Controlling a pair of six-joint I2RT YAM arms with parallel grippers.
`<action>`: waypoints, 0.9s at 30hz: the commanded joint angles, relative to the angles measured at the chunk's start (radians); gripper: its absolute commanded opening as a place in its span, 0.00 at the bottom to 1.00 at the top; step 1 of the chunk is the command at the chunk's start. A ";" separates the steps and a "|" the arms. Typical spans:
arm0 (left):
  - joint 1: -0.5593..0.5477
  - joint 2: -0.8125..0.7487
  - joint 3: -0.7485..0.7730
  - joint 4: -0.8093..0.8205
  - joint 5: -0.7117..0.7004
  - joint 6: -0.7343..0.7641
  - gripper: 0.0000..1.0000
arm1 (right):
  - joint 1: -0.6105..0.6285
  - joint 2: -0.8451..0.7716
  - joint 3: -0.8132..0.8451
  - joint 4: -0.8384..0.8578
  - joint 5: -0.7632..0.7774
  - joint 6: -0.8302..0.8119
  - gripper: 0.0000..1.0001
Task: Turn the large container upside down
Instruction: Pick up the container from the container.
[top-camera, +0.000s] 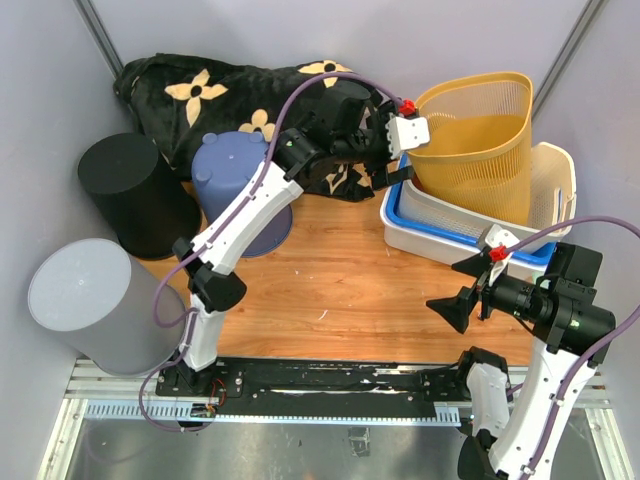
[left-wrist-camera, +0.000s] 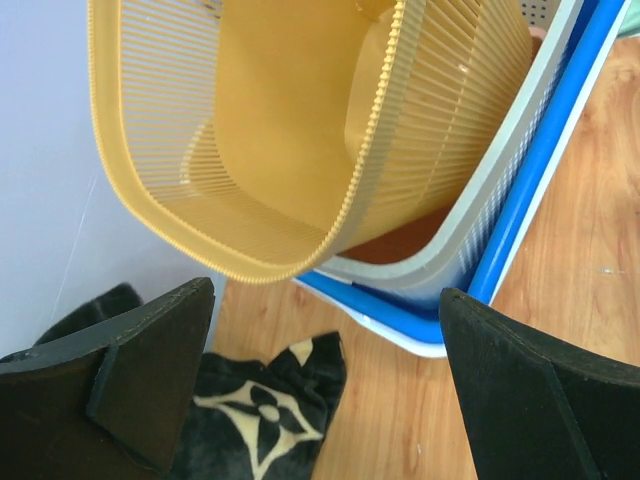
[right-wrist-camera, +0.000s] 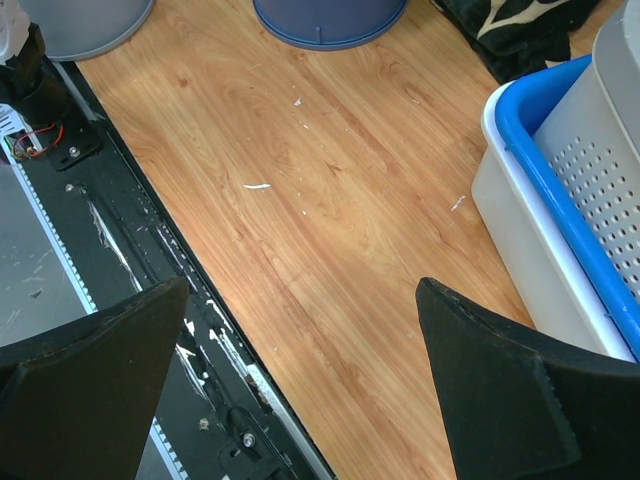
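Note:
A tall yellow slatted basket (top-camera: 480, 140) stands tilted, mouth up, inside nested tubs at the back right. It fills the top of the left wrist view (left-wrist-camera: 300, 130). My left gripper (top-camera: 400, 155) is open and empty just left of the basket's rim, with its jaws wide apart below the rim (left-wrist-camera: 325, 350) and not touching it. My right gripper (top-camera: 458, 287) is open and empty over the bare wood in front of the tubs (right-wrist-camera: 300, 340).
The nested white, blue and grey tubs (top-camera: 560, 180) hold the basket. A grey bin (top-camera: 85, 300), a black bin (top-camera: 135, 190) and a blue bucket (top-camera: 245, 185) stand bottom-up on the left. A black flowered blanket (top-camera: 230, 95) lies at the back.

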 joint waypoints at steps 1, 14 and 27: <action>-0.004 0.074 0.063 0.085 0.086 -0.007 0.99 | -0.018 -0.022 -0.010 0.004 0.000 0.014 1.00; -0.004 0.196 0.057 0.213 0.154 -0.041 0.97 | -0.018 -0.015 -0.007 -0.003 -0.006 0.005 1.00; -0.008 0.095 -0.063 0.187 0.132 0.010 0.00 | -0.018 -0.002 -0.004 -0.019 -0.016 -0.022 1.00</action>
